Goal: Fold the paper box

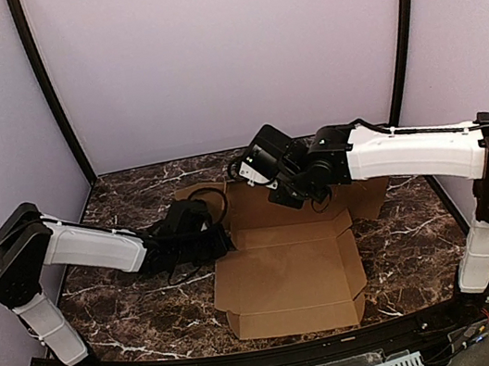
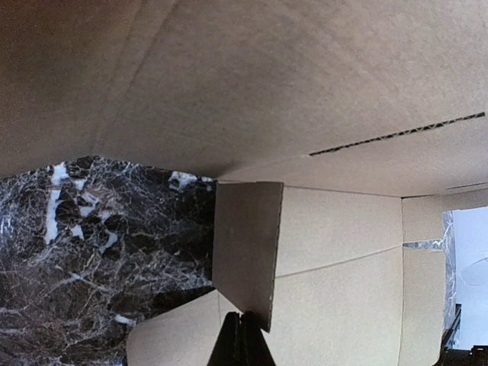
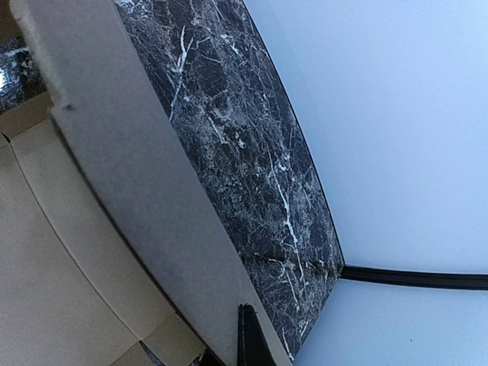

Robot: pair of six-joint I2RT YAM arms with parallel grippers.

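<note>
At mid-table the box (image 1: 288,274) is laid open, flaps partly raised. The left gripper (image 2: 242,347) is shut beside the left flap, the right gripper (image 3: 245,335) shut against a far flap. Nothing is seen held. Likely risk: unpinned flaps spring back, or the sheet gets shoved along the table (image 1: 135,201).

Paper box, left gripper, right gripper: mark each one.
paper box (image 1: 288,274): top view, flat middle panel.
left gripper (image 2: 241,339): left wrist view, shut fingertips, bottom edge.
right gripper (image 3: 245,332): right wrist view, dark fingertips, bottom edge.
</note>
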